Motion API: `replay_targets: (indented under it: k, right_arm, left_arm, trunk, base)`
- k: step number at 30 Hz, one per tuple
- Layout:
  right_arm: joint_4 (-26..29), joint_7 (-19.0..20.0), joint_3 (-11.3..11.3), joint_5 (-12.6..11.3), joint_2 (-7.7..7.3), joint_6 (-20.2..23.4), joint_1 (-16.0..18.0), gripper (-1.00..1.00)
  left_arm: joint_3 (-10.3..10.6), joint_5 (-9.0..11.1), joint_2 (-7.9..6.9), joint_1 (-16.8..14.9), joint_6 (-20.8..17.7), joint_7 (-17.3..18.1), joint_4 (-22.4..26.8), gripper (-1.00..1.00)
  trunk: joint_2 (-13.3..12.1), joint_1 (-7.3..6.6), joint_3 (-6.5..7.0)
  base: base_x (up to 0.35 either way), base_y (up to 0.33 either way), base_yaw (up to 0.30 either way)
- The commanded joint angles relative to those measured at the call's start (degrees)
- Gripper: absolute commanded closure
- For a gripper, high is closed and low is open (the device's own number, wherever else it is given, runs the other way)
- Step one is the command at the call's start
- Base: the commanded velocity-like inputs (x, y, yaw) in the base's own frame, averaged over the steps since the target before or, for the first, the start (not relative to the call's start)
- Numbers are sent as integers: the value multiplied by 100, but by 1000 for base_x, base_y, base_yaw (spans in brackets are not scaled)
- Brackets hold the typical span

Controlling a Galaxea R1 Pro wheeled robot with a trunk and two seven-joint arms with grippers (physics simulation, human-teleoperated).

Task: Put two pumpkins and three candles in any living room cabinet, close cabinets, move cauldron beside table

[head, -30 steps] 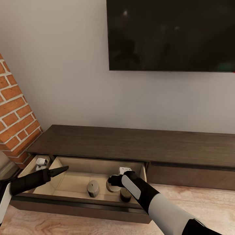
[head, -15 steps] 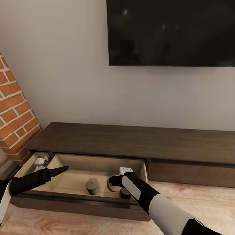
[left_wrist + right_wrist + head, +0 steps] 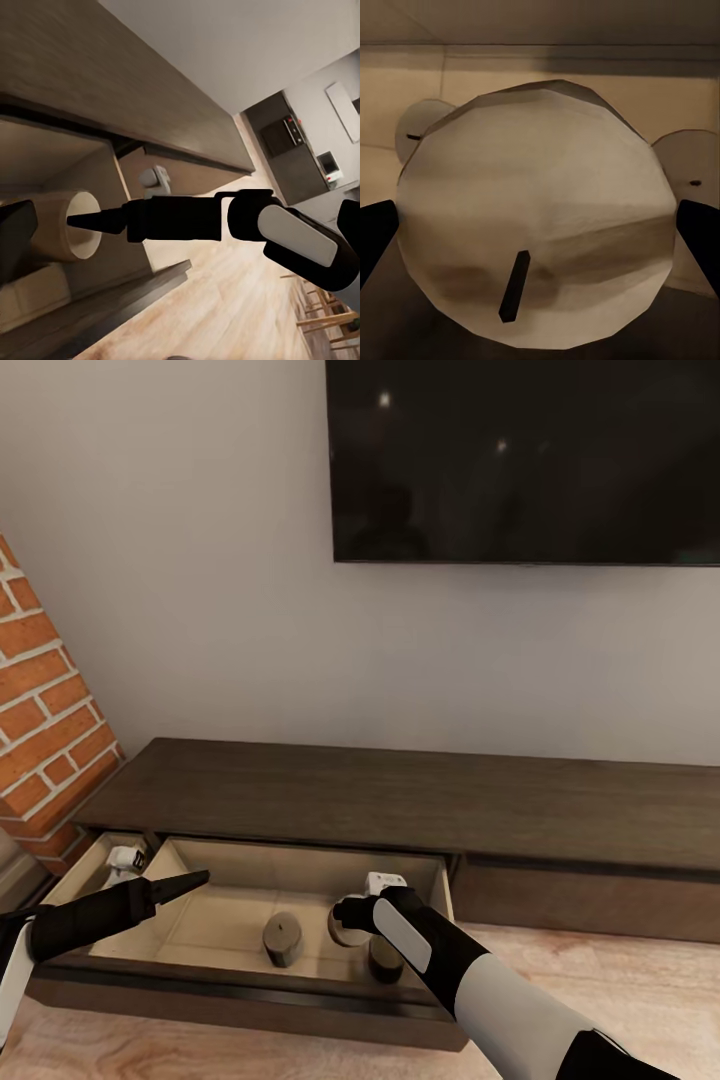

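The dark brown cabinet (image 3: 400, 800) has its left drawer (image 3: 230, 915) pulled out, showing the pale beige lining. Three cream candles are in the drawer. One candle (image 3: 283, 938) stands free in the middle. My right gripper (image 3: 350, 918) reaches down from above and is shut on a second candle (image 3: 536, 232) (image 3: 71, 225), with a black fingertip (image 3: 375, 236) on each side. The third candle (image 3: 385, 958) stands beside my right wrist. My left gripper (image 3: 185, 882) hovers open over the drawer's left part, holding nothing. The pumpkins, cauldron and table are out of view.
A brick fireplace (image 3: 45, 710) rises at the left, close to the cabinet's end. A dark TV (image 3: 520, 460) hangs on the wall above. The cabinet's right drawer front (image 3: 590, 905) is closed. Wood floor (image 3: 640, 980) lies in front.
The head view shifted slightly down and back up. Both arms and the candles keep their places relative to the drawer.
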State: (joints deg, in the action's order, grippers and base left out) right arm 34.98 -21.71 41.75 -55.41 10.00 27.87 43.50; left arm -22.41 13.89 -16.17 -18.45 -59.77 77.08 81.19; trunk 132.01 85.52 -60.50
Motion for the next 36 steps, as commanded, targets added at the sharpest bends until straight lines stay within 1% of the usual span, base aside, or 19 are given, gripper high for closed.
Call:
replay_targets:
  k: [1, 12, 17, 22, 29, 36]
  right_arm:
    - [0, 0, 0, -1, 0, -1, 0, 100]
    - [-8, 0, 0, -4, 0, 8, 0, 100]
    - [-9, 0, 3, -4, 0, 2, 0, 100]
    - [-9, 0, 0, -29, 0, 2, 0, 100]
    - [-4, 9, -5, -60, 0, 4, 0, 100]
    - [-5, 52, -3, -69, 0, -192, -5, 100]
  left_arm:
    - [0, 0, 0, 0, 0, -1, -2, -100]
    - [0, -14, 0, -1, 0, -5, -1, -100]
    - [-12, -9, 0, 0, 0, -1, 0, -100]
    - [-91, -2, 0, -1, 0, 0, -5, -100]
    - [-105, 0, 0, -1, 0, 0, -2, -100]
    - [-106, 0, 0, -1, 0, -1, -6, -100]
  trunk:
    - [0, 0, 0]
    - [0, 0, 0]
    - [201, 110, -90]
    - [401, 220, -179]
    - [682, 373, -305]
    - [963, 527, -431]
  base:
    - [31, 0, 0]
    - [59, 0, 0]
    - [1, 0, 0]
    - [0, 0, 0]
    - [0, 0, 0]
    - [0, 0, 0]
